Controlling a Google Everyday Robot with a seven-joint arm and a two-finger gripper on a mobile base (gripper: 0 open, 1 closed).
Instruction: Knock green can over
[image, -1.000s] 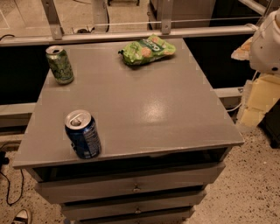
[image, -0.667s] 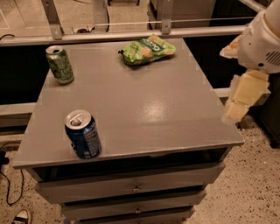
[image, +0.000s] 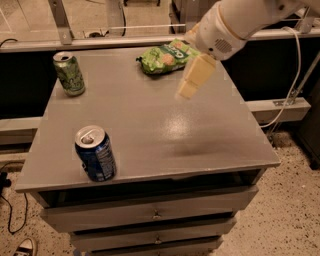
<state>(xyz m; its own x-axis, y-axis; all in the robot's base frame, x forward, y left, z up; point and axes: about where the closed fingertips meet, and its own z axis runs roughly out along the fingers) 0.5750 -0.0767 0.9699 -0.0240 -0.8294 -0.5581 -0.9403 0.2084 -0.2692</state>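
Above tabletop (image: 150, 135), claw (image: 193, 79) tilted downward

green can (image: 69, 75): showing mottled light green, silver top
blue can (image: 96, 155): showing dark blue
snack bag (image: 165, 56): gleaming green
tabletop (image: 150, 125): looking plain grey
pincer (image: 190, 85): hanging cream-yellow over the tabletop, beside the snack bag

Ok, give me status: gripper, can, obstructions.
Gripper over table, right of centre. Green can upright, far-left corner, untouched. Snack bag close to the path; blue can front-left, clear.
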